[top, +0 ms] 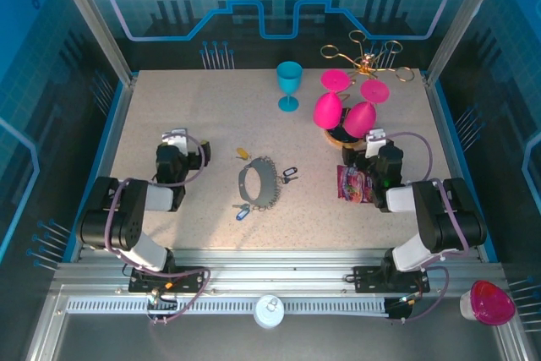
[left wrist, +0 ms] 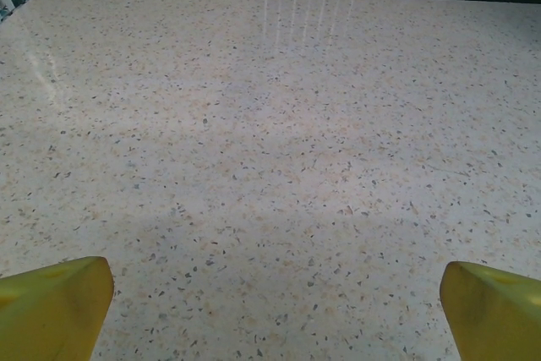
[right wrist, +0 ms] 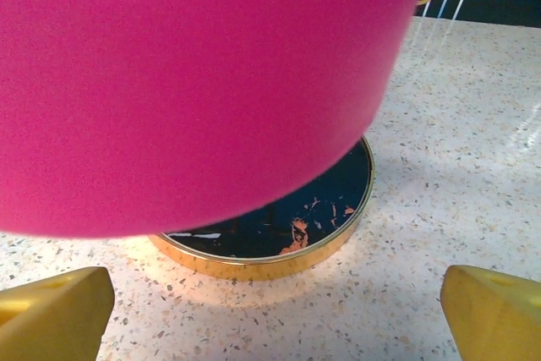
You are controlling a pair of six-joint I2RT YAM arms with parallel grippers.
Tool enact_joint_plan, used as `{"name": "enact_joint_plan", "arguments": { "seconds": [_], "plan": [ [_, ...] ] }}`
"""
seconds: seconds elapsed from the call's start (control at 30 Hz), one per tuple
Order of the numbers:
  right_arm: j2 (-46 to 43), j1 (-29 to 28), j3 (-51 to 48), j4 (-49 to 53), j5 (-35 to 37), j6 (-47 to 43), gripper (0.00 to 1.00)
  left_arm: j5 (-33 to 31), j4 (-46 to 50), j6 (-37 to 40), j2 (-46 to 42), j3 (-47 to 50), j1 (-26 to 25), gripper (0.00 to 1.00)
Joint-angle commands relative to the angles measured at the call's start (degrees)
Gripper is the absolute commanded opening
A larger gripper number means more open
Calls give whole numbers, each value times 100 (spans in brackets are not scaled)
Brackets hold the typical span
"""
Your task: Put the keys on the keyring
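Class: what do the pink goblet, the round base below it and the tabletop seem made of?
Pink goblet: probably plastic, matte, uniformly coloured. Round base: seemingly polished gold metal rim, shiny, around a dark glossy inset. Tabletop: speckled stone-like composite, smooth with faint reflections.

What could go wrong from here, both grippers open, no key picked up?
1. The right gripper is open close to a pink goblet hanging on the gold stand; swinging toward the keys could knock it off or tip the stand.
2. The keys lie flat and tiny around the keyring; a pinch may slip or drag the floppy chain.
3. A snack packet lies beside the right arm and may get swept.
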State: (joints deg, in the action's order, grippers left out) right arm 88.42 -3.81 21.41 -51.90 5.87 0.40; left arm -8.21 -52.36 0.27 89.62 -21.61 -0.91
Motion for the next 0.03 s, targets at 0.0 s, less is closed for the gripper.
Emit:
{"name": "enact_joint_plan", "arguments": {
  "seconds": [0.0],
  "plan": [
    [-18,-78,59,-86,194,-57,100,252,24,-27,-67,-64,20,99]
  ]
}}
